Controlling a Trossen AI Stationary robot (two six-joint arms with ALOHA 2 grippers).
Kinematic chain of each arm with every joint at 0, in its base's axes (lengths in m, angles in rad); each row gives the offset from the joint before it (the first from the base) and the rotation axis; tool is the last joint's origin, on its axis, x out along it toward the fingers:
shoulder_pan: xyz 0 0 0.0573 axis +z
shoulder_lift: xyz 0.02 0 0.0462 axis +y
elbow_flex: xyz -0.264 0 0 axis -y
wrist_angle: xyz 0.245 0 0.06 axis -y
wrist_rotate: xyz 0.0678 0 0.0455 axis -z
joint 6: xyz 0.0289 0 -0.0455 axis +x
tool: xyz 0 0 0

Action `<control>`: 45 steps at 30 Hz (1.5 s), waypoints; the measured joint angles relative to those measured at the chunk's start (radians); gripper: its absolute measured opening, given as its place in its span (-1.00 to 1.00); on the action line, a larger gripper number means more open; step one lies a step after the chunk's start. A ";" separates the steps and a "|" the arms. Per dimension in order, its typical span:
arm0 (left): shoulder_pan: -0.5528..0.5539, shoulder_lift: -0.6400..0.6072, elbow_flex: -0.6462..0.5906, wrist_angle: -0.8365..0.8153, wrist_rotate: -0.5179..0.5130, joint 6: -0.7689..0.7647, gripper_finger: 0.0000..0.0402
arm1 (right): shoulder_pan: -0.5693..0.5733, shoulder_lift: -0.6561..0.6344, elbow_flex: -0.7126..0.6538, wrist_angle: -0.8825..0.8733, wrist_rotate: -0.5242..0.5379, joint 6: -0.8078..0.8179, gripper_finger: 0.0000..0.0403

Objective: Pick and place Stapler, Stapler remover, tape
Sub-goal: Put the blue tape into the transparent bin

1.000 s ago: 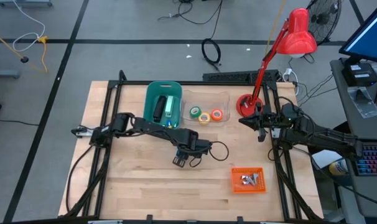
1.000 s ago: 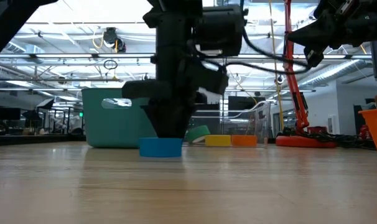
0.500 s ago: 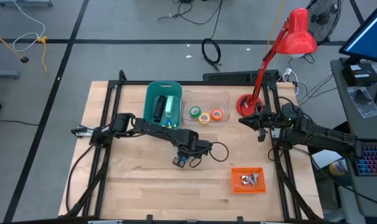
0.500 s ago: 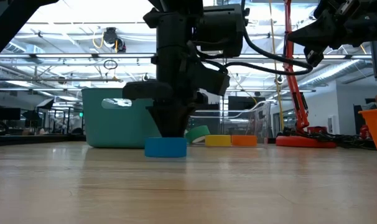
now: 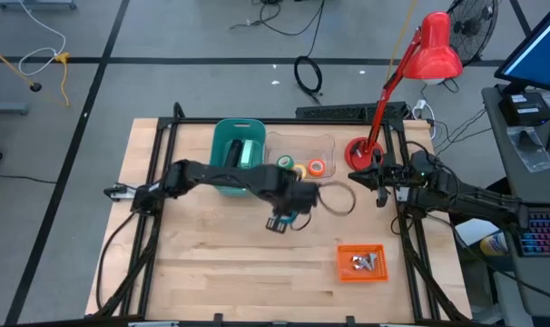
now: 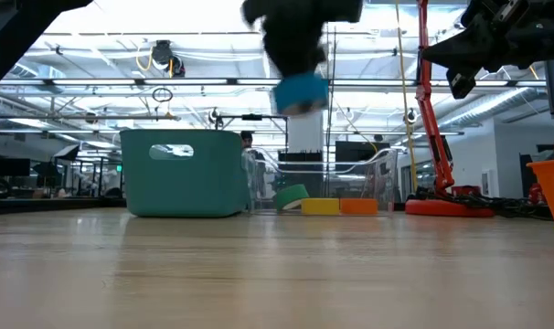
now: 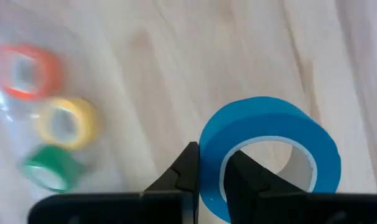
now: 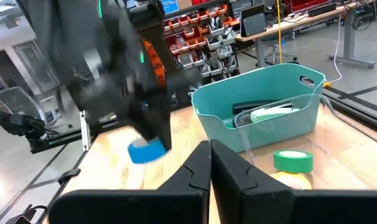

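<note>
Left claw (image 7: 210, 180) hung above the table (image 5: 193, 263), clamped on the blue tape roll (image 7: 269, 155), blurred in the low view; right claw (image 8: 210, 168) sat pressed together beside the lamp base (image 5: 358, 153).

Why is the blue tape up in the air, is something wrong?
Nothing looks wrong. The left claw pinches the blue tape roll's wall and holds it above the table. The green, yellow and orange-red rolls lie tidy together in the clear tray.

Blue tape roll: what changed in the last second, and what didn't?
The left gripper, shut on the blue tape roll, lifted it off the table and carried it toward the clear tray. The green, yellow and orange rolls, teal bin and the right gripper by the lamp base stayed put.
</note>
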 joint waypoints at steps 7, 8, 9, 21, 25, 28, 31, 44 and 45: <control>0.088 -0.021 0.151 0.139 -0.129 -0.004 -0.80 | 0.000 0.000 0.000 0.001 0.000 0.000 -1.00; 0.105 -0.027 0.150 0.174 -0.151 0.005 -0.80 | 0.000 0.000 0.000 0.001 0.000 0.000 -1.00; 0.122 -0.031 0.150 0.202 -0.165 0.013 -0.80 | 0.000 0.000 0.000 0.000 0.000 0.000 -1.00; 0.333 0.000 0.150 0.515 -0.179 0.022 -0.80 | 0.000 0.001 0.000 0.001 0.001 0.004 -1.00; 0.356 0.028 0.149 0.521 -0.173 0.024 -0.80 | 0.000 0.001 0.000 0.001 0.002 0.004 -1.00; 0.361 0.055 0.148 0.504 -0.137 0.027 -0.80 | 0.000 0.000 0.000 0.004 0.003 0.004 -1.00; 0.361 0.086 0.148 0.476 -0.125 0.030 -0.80 | 0.000 0.001 0.000 0.001 0.005 0.006 -1.00; 0.372 0.201 0.148 0.366 -0.063 0.018 -0.80 | -0.002 0.013 0.000 0.000 0.005 0.016 -1.00; 0.375 0.204 0.147 0.363 -0.055 0.018 -0.80 | -0.002 0.013 0.000 0.001 0.005 0.016 -1.00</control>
